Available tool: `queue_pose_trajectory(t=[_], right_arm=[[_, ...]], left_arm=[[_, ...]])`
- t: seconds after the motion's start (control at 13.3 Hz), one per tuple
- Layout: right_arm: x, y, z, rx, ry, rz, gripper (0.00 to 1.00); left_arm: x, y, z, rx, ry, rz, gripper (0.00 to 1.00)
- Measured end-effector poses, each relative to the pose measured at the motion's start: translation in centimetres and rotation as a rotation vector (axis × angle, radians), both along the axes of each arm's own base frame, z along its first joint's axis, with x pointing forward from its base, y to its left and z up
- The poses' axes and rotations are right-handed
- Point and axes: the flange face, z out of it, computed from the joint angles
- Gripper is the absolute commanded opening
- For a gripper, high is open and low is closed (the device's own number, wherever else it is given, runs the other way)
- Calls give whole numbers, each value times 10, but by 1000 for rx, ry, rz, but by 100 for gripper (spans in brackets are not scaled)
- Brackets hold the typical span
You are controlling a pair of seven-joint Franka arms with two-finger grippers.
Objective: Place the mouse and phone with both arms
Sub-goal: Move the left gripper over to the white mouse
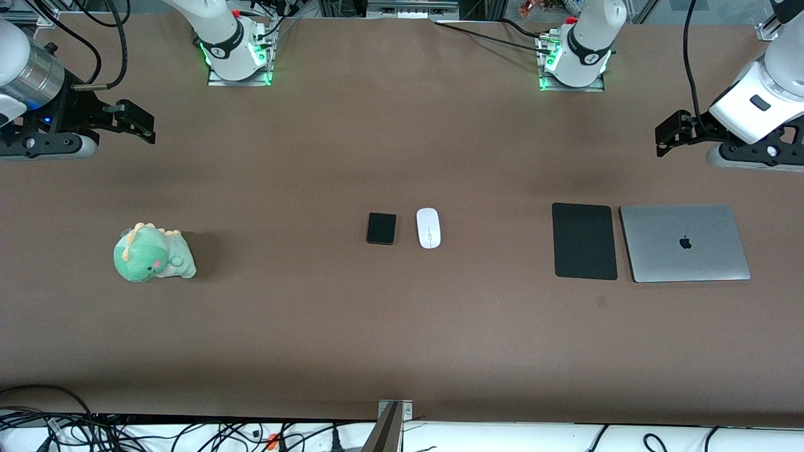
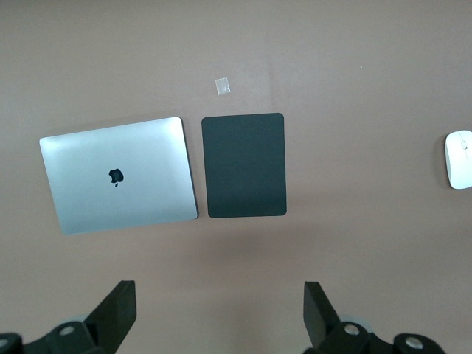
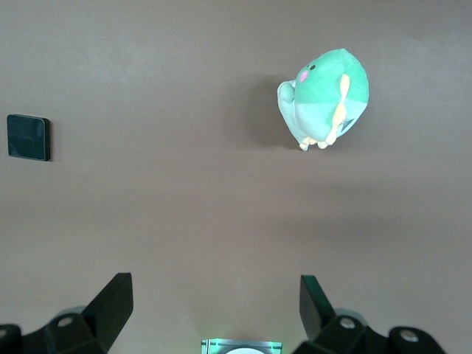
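Mouse, white, oval, glossy, is lying at the middle of the brown table, just beside the phone but not touching it, on the side toward the left arm's end. Phone, small flat black slab with rounded corners, is sitting level with the mouse, toward the right arm's end. Black pad and closed silver laptop are resting well apart from the mouse toward the left arm's end, the pad between mouse and laptop. Green plush dinosaur is standing well apart from the mouse toward the right arm's end. Left hand is hovering with fingers spread wide, empty, over bare table by the laptop and pad; right hand is likewise hanging wide and empty over bare table near the plush. Handling, as judged: mouse is looking light, rigid and slippery, its domed shell likely sliding out of a pinch, so the long flat sides are offering the surest hold. Phone is looking stiff, thin and low, leaving little edge above the table; fingers are needing to close across its short width, low on the side edges, with gentle pressure given the probable glass face.
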Motion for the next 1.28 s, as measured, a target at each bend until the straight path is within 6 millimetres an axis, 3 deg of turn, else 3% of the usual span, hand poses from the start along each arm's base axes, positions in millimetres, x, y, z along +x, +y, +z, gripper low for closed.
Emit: queue_pose_trajectory(t=[0.3, 0.6, 0.9, 1.28], right_arm=[[0, 0, 0, 0, 0, 0, 100], [0, 0, 0, 0, 0, 0, 100], [0, -1, 0, 0, 0, -2, 100], [0, -1, 0, 0, 0, -3, 100]], left_arm=[[0, -8, -5, 0, 18, -14, 100], [-2, -47, -35, 1, 132, -84, 100], [12, -133, -112, -13, 221, -192, 100], [43, -233, -229, -129, 119, -176, 100]])
